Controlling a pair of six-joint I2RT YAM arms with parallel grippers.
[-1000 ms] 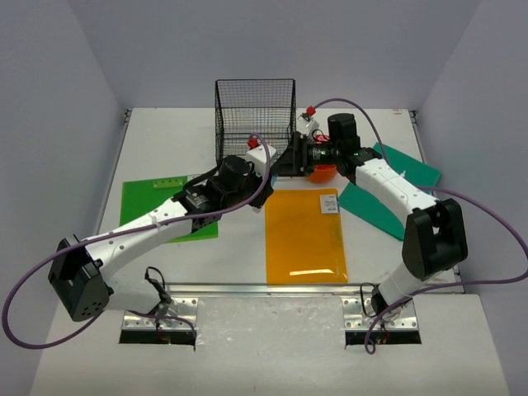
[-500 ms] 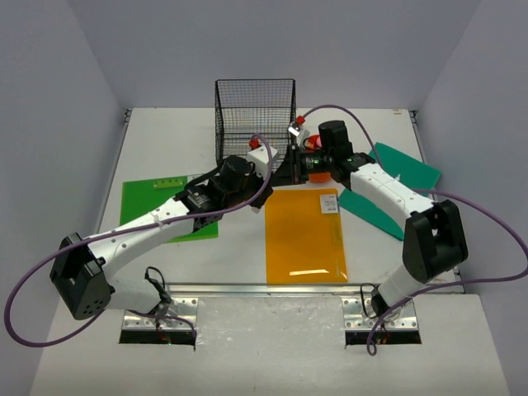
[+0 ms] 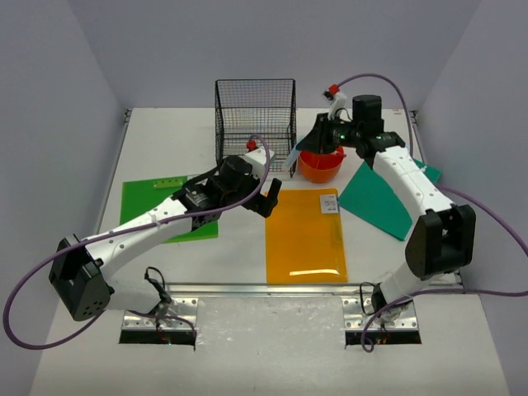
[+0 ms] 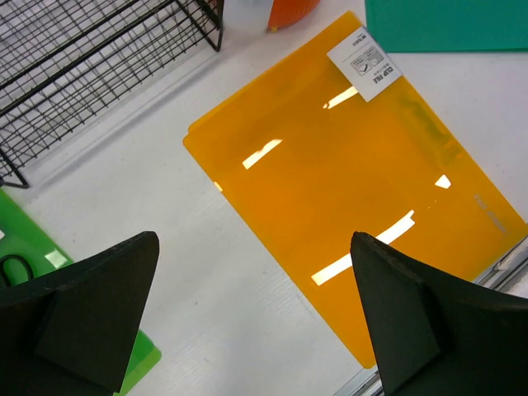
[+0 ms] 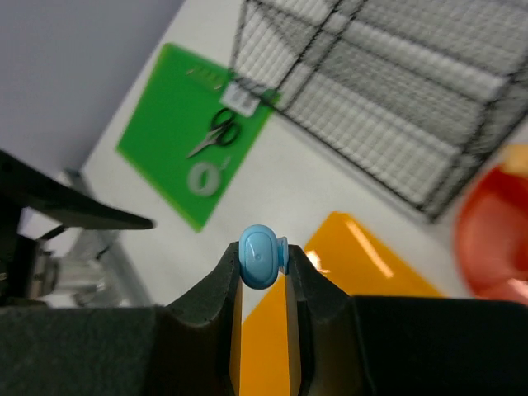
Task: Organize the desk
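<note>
White desk (image 3: 239,247) is shown from above; a blue pen (image 5: 261,254) is clamped in the right gripper (image 3: 304,147), slanted rackward; the orange tray (image 3: 322,176) lies just below it; the left gripper (image 4: 254,247) is spread wide, empty.

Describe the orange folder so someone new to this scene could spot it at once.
On the white desk, look just beyond the metal rail at the near edge. The orange folder lies there, between a green folder on the left and a teal one on the right. Unlike the round orange tray behind it, it is a rectangle with a white label.
</note>
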